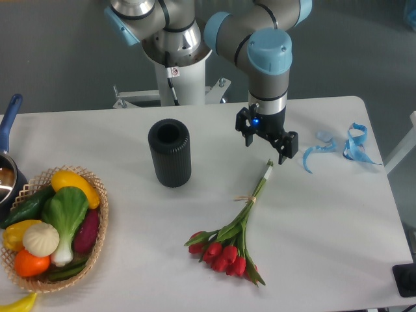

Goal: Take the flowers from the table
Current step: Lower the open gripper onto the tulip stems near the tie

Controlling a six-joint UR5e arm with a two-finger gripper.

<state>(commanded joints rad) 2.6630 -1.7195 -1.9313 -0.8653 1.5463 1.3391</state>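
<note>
The flowers (237, 235), a small bunch of red tulips with long green stems tied with pale string, lie on the white table (325, 221) at front centre, blooms toward the front, stem ends pointing up-right. My gripper (266, 144) hangs open and empty just above the stem ends, fingers spread to either side. It touches nothing.
A black ribbed cylinder vase (169, 152) stands left of the gripper. A wicker basket of toy vegetables (52, 227) sits at the front left, with a pot with a blue handle (10, 156) behind it. Curly blue ribbons (341, 146) lie at the right.
</note>
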